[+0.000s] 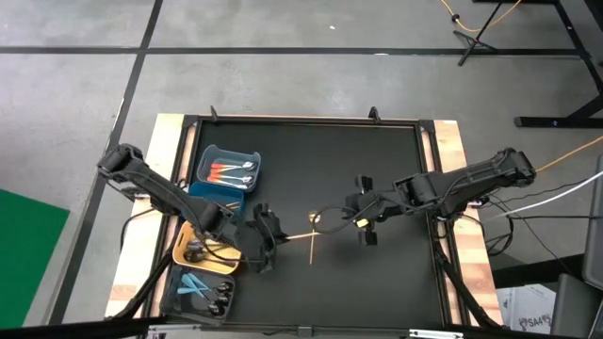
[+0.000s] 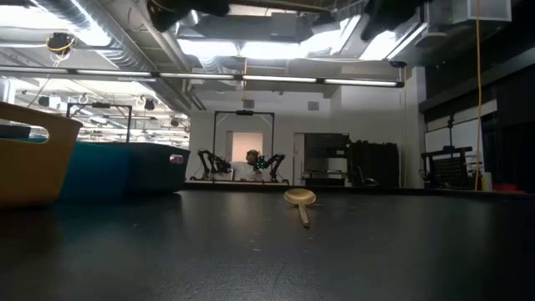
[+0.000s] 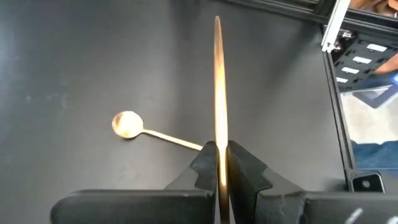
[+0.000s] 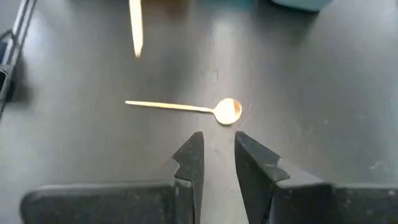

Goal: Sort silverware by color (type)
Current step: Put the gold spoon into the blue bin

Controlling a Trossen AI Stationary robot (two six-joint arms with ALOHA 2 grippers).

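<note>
Sorting looks mostly done, going left to right across the high view. I count 4 bins along the left edge of the black mat: the blue bin holds orange-handled pieces, the yellow bin holds dark pieces I cannot tell apart, and the grey bin holds light blue pieces plus dark ones.

Left gripper sits just beside the yellow bin, hovering over the mat; its fingers are clamped on a gold utensil, gripped near 1 end with the rest sticking out forward. I cannot tell whether it is a fork or a spoon.

A gold spoon lies loose on the mat near the centre, between the 2 arms, touching nothing.

Right gripper hangs just above and beside that spoon's bowl, fingers parted narrowly, holding nothing.

My judgement: 2 gold pieces are left. The held one needs dropping into its bin, and the loose spoon needs picking up. No other loose cutlery shows on the mat
</note>
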